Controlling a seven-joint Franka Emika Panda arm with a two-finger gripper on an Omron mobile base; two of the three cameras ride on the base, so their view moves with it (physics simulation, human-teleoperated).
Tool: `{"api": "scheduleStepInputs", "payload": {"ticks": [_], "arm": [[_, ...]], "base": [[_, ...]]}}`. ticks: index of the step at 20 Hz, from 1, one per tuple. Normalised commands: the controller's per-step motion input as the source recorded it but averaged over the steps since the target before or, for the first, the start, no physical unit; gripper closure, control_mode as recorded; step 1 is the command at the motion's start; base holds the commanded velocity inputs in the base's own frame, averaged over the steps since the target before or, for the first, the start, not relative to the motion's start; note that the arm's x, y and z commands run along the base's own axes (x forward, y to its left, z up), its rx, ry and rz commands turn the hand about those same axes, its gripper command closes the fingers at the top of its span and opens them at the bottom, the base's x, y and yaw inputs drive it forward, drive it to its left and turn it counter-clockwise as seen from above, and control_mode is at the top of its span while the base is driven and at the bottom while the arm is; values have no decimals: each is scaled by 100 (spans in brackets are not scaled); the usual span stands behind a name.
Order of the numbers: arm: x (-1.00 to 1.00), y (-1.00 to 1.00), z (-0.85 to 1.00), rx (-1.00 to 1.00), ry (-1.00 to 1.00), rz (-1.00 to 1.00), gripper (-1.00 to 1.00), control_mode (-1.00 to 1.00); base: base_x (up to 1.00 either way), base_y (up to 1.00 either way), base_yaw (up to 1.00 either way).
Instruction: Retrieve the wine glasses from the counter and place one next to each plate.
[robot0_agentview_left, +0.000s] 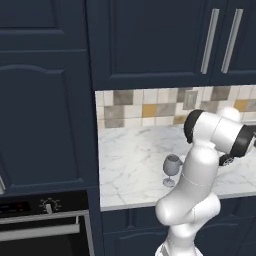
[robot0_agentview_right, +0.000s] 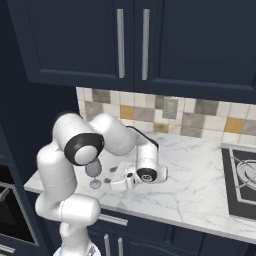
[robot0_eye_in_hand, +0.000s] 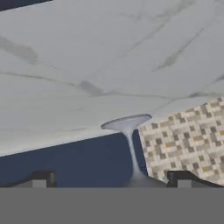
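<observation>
One wine glass (robot0_agentview_left: 171, 168) stands upright on the white marble counter (robot0_agentview_left: 130, 165), near its front edge; in the right base view the wine glass (robot0_agentview_right: 93, 173) is partly behind my arm's elbow. My gripper (robot0_agentview_right: 114, 182) lies low over the counter, pointing sideways at the glass. The hand view is rolled over, so the glass's stem (robot0_eye_in_hand: 131, 154) and foot (robot0_eye_in_hand: 127, 123) appear upside down. The stem sits ahead of the fingertips of my open gripper (robot0_eye_in_hand: 111, 180), closer to the right fingertip (robot0_eye_in_hand: 181, 178) and touching neither. The plates are out of view.
Navy upper cabinets (robot0_agentview_right: 130, 40) hang over the counter, with a tile wall (robot0_agentview_left: 145, 107) behind it. A tall navy cabinet (robot0_agentview_left: 45, 100) with an oven (robot0_agentview_left: 45, 220) closes off the left. A black cooktop (robot0_agentview_right: 242, 177) lies on the right.
</observation>
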Motion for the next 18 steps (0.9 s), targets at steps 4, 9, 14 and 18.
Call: {"api": "scheduleStepInputs", "payload": {"ticks": [4, 9, 14, 18], "arm": [[1, 28, -16, 0, 0, 0, -100, -100], [0, 32, -13, 0, 0, 0, -100, -100], [2, 28, -7, 0, 0, 0, -100, -100], [0, 22, -10, 0, 4, 0, -100, -100]], "base": [[0, 0, 0], [0, 0, 0], [0, 0, 0], [0, 0, 0]]}}
